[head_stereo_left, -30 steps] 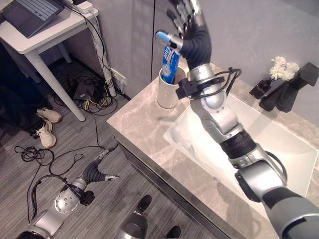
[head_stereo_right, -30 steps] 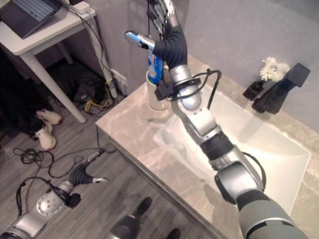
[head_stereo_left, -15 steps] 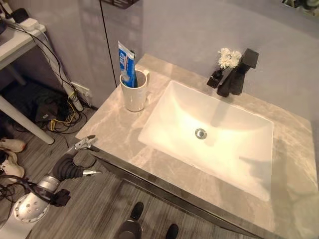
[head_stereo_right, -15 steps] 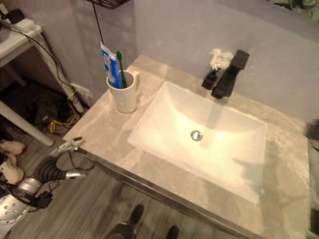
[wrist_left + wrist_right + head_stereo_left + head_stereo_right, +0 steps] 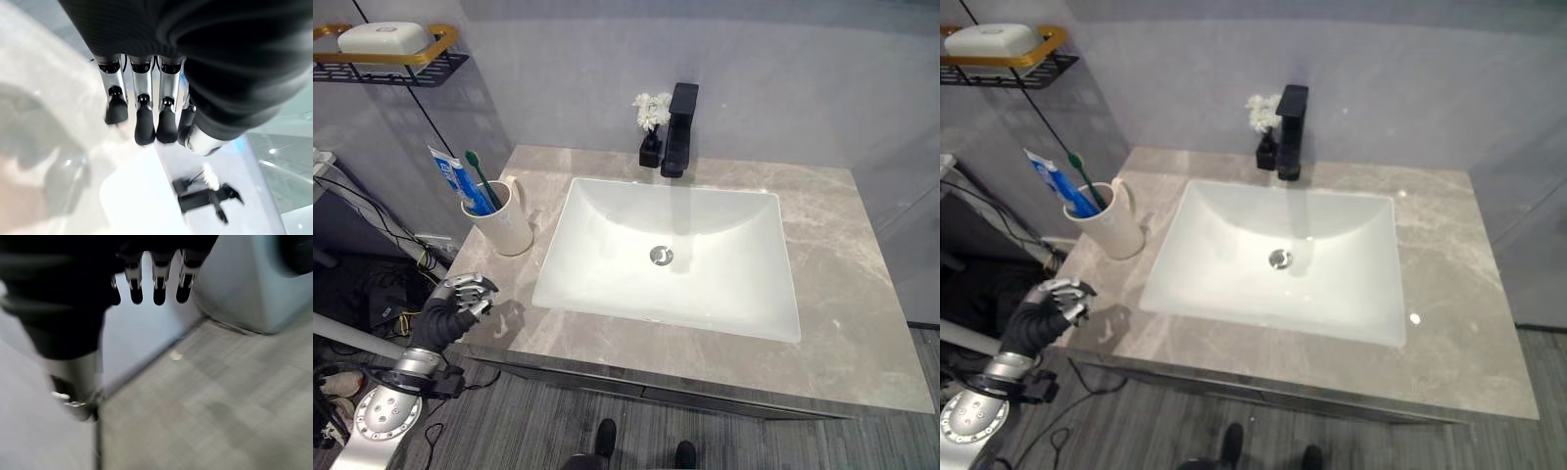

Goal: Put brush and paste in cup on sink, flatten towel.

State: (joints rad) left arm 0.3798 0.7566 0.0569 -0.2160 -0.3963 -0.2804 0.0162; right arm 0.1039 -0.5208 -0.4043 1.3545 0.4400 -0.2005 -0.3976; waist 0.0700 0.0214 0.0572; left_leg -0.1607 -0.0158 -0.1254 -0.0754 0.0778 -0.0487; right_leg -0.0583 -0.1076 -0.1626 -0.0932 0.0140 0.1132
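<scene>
Beyond left hand (image 5: 460, 299), cup (image 5: 510, 223) w/ brush (image 5: 481, 177), paste (image 5: 456, 180).

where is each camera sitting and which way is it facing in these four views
Left eye view: on the head, looking down at the sink, cup and faucet; the left robot hand shows by the counter's corner.
Right eye view: beside it, same scene, slightly shifted.
Left wrist view: on the left wrist, looking along the curled, empty fingers across the counter.
Right wrist view: on the right wrist, with the right robot hand hanging over grey floor.
Shared: both eyes and the left wrist view show the faucet.
</scene>
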